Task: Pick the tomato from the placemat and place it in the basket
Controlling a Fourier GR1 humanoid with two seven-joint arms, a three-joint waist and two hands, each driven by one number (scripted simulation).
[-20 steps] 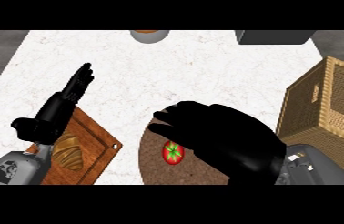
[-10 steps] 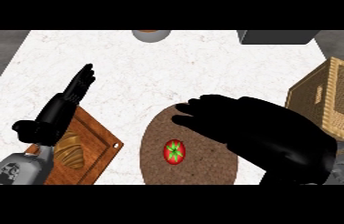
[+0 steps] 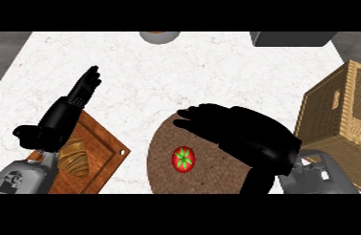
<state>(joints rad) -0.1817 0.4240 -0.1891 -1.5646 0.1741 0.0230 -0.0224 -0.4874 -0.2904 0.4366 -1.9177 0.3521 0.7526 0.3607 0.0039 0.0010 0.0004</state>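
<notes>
A red tomato with a green stem lies on the round brown placemat, left of its middle. My right hand hovers over the mat just right of and above the tomato, fingers spread toward the left, holding nothing. The wicker basket stands at the right edge of the counter, partly cut off. My left hand rests open at the left, fingers pointing up and away.
A wooden cutting board with a bread loaf lies under the left forearm. A grey bowl and a dark box sit at the counter's far edge. White marble counter spreads between.
My right hand has drawn back to the right, then edged back left toward the tomato. The tomato stays on the mat. The left hand is still.
</notes>
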